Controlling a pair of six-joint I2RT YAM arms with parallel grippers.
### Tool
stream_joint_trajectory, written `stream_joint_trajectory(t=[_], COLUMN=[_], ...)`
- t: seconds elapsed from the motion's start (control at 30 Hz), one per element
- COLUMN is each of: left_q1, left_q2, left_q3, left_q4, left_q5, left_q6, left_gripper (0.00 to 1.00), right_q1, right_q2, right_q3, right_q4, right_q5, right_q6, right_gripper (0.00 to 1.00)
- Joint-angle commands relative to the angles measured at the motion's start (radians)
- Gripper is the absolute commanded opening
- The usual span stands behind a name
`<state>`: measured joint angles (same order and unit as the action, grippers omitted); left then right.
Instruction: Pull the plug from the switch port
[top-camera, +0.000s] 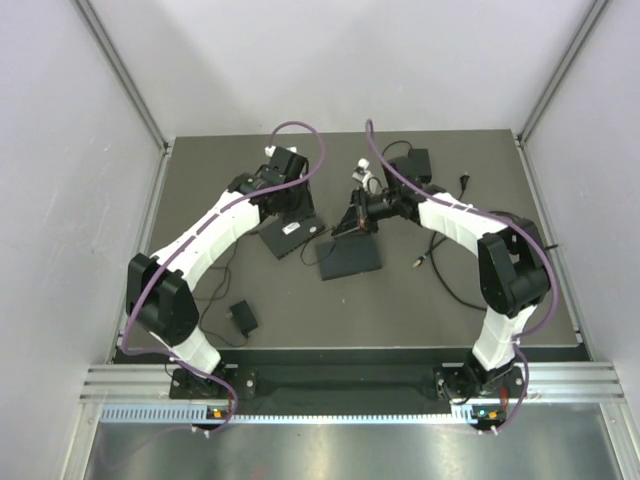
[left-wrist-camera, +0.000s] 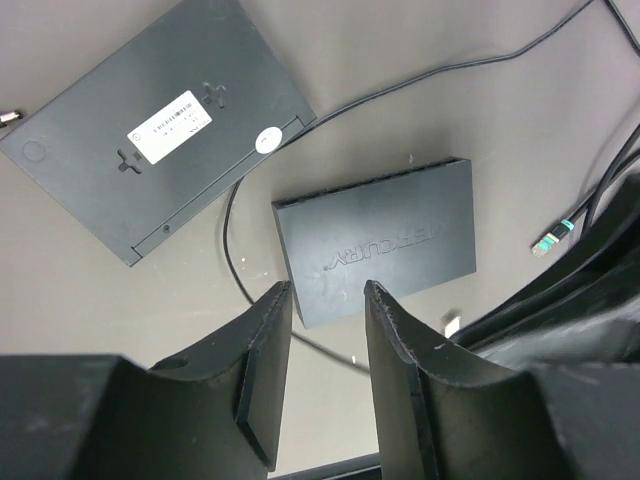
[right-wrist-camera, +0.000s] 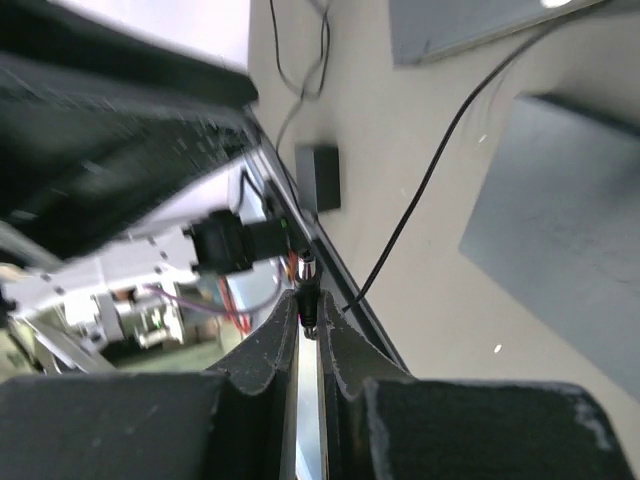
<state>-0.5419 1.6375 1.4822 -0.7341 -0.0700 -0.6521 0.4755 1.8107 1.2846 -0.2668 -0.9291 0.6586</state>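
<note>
The right fingers (right-wrist-camera: 283, 336), matte black with ridged inner faces, are pinched almost together on the plug (right-wrist-camera: 309, 298). It is a small dark barrel with a pale tip, held at their very ends, clear of the switch (left-wrist-camera: 375, 245). A thin black cable (right-wrist-camera: 430, 168) trails from the plug across the pale desk (right-wrist-camera: 430, 330). The right arm (top-camera: 450, 218) reaches inward with its elbow bent.

The left fingers (left-wrist-camera: 268, 345), of the same serrated black plastic, stand parted with nothing between them. They hover over the switch, a flat matte box with raised lettering. Beside it lies a second box (left-wrist-camera: 160, 120), underside up, white labels showing. The left arm (top-camera: 215, 235) stretches forward.
</note>
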Motion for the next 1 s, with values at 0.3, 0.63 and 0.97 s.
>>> stream_joint_trajectory(t=[0.3, 0.63, 0.97], left_q1=[0.013, 0.017, 0.02], left_q2=[-0.042, 0.018, 0.015], left_q3=[-0.023, 0.024, -0.014], left_q4=[0.07, 0.075, 0.048], left_q5=[0.044, 0.113, 0.148], left_q6=[-0.007, 0.015, 0.031], left_gripper=[0.41, 0.41, 0.42], right_q1=[-0.348, -0.532, -0.575], right_q2=[-0.082, -0.14, -0.071], right_q3=[0.163, 0.303, 0.573], right_q4=[-0.28, -0.382, -0.316], right_q5=[0.128, 0.377, 0.634], right_q6=[-0.129, -0.137, -0.079], right_gripper=[0.0, 0.0, 0.01])
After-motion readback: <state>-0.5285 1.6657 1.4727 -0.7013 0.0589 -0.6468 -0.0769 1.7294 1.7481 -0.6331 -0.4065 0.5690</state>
